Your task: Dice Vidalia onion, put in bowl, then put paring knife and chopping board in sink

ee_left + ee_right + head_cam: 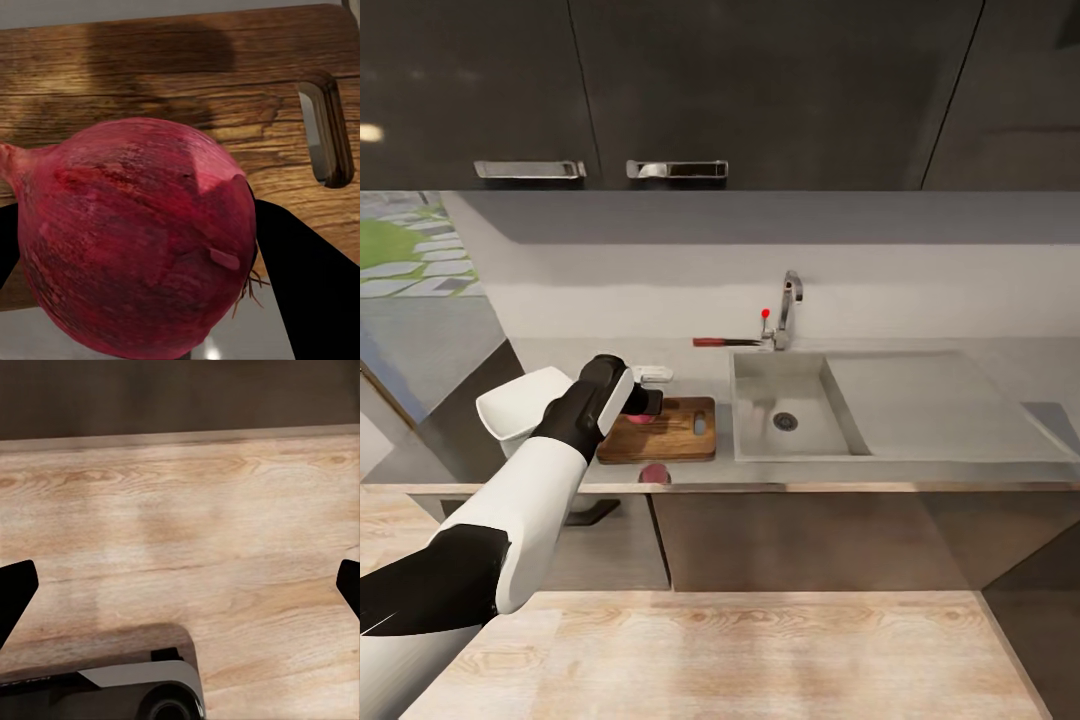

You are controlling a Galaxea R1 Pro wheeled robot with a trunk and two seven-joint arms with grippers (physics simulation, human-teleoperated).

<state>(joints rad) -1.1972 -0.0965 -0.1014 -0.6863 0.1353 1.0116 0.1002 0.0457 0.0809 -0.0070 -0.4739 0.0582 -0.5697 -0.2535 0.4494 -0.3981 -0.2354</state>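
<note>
— Pale grey countertop [690,472] runs under black upper cabinets [760,90]; where's your onion?

— You have the round pinkish-red Vidalia onion [139,236] pinched between the black fingers [315,285] of your left gripper [644,402], held over the brown wooden chopping board [685,440], near its end away from the slot handle. From the wrist view I can't quite tell whether it touches the wood yet.

— What can go wrong?

— It's a ball. Release it high or off-level and it will likely roll, off the board's front edge toward the pale wood floor [180,532], or along toward the grey sink [785,415] beside the handle end.

— And around you?

— A white square bowl [515,410] sits just beside your forearm, so a careless withdrawal could nudge it. The reddish-brown-handled paring knife [722,342] lies behind the basin, by the chrome faucet [788,305], which crowds your reach for it.

— Your other arm?

— Your right gripper [180,592] hangs with its fingertips spread wide, empty, over the floor.
</note>
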